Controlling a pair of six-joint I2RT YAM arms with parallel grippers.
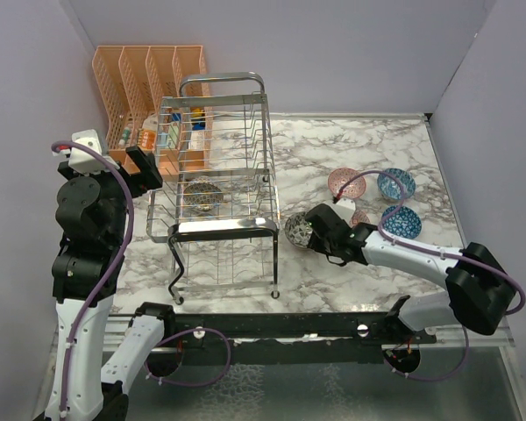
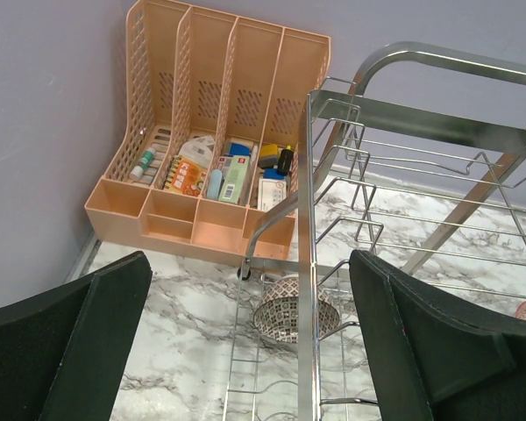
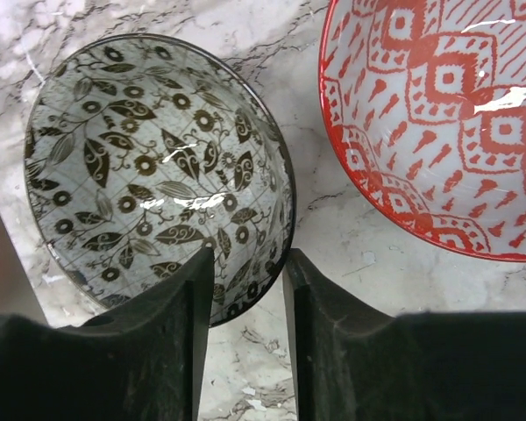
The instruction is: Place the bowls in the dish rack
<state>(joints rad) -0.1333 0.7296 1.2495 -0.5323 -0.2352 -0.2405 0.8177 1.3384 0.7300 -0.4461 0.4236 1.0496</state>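
Right gripper [image 3: 248, 263] straddles the rim of the black-and-white bowl [image 3: 149, 158], one finger each side for a pinch, clamp not discernible; left gripper [image 2: 245, 263] hangs open beside the dish rack [image 2: 421, 116].

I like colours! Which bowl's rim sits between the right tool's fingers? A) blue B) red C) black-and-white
C: the right tool has one finger inside and one outside the rim of the black-and-white bowl.

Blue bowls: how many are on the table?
2. The far blue bowl sits right of the pink bowl; the near blue bowl sits nearer, beside the right arm, which may hide others.
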